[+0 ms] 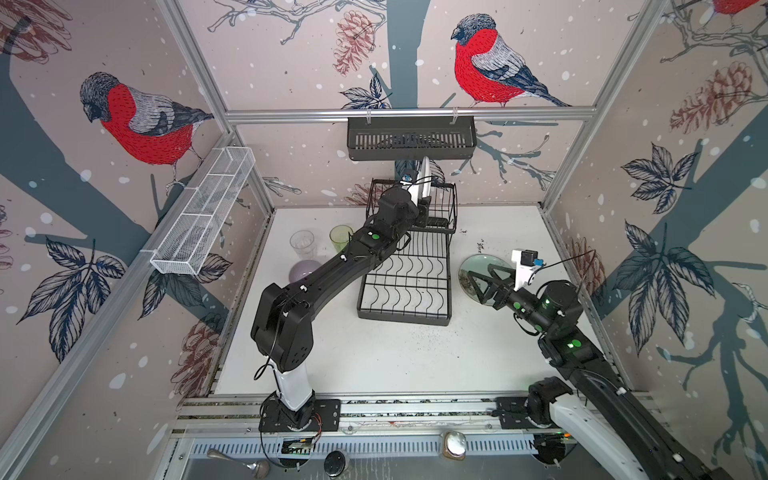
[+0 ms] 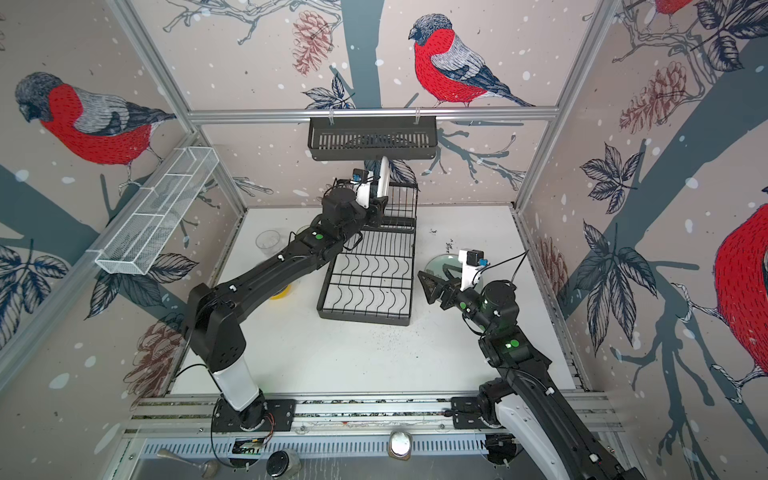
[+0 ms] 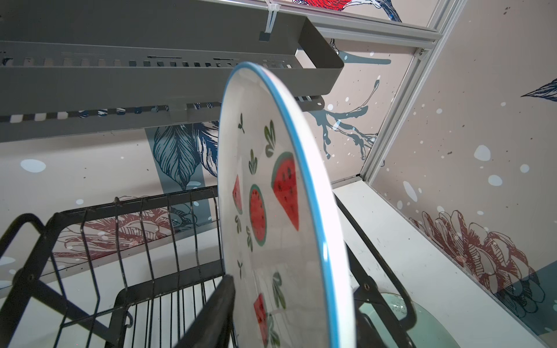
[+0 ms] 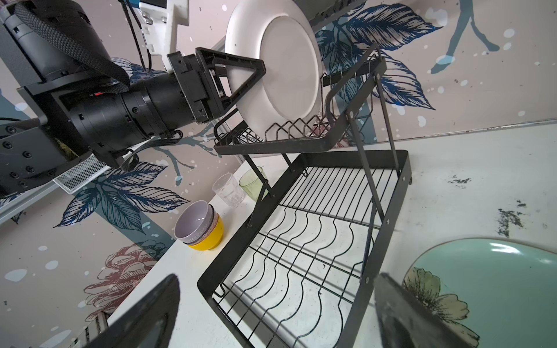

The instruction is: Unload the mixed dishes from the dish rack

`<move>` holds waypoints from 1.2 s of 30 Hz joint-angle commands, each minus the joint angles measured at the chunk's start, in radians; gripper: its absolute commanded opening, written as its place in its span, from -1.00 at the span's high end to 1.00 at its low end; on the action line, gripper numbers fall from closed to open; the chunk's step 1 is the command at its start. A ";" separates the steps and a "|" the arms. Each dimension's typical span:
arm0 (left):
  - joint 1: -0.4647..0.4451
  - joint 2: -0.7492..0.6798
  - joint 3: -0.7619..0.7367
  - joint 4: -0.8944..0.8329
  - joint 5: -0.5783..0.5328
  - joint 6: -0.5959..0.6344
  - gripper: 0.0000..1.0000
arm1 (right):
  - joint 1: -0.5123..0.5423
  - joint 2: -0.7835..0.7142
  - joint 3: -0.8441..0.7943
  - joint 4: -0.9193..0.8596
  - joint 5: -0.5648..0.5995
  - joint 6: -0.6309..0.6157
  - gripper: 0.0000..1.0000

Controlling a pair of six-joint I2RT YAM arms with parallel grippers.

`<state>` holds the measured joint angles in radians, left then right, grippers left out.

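Note:
A white watermelon-print plate (image 3: 271, 180) with a blue rim stands on edge in the top tier of the black dish rack (image 1: 405, 318). My left gripper (image 3: 294, 289) straddles its lower part, with a jaw against each face, and shows in both top views (image 1: 424, 204) (image 2: 380, 203). The rack's lower tier holds nothing. My right gripper (image 4: 275, 301) hangs open over a mint-green flower-print plate (image 4: 497, 286) lying flat right of the rack. Left of the rack stand stacked lilac, patterned and yellow bowls (image 4: 196, 223), a clear glass (image 4: 229, 189) and a green glass (image 4: 251, 182).
A long black slotted basket (image 1: 411, 141) hangs on the back rail just above the watermelon plate's top edge. A white mesh basket (image 1: 203, 212) hangs on the left wall. My left arm (image 1: 332, 274) stretches over the bowls and glasses.

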<state>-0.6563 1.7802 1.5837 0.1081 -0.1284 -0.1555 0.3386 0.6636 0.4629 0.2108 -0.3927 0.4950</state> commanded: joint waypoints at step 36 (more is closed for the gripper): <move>-0.049 -0.008 -0.007 0.134 -0.138 0.154 0.55 | -0.001 0.018 -0.003 0.011 0.031 -0.007 -0.99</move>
<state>-0.7025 1.7836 1.5776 0.1921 -0.2371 -0.0181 0.3370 0.6830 0.4595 0.2100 -0.3672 0.4950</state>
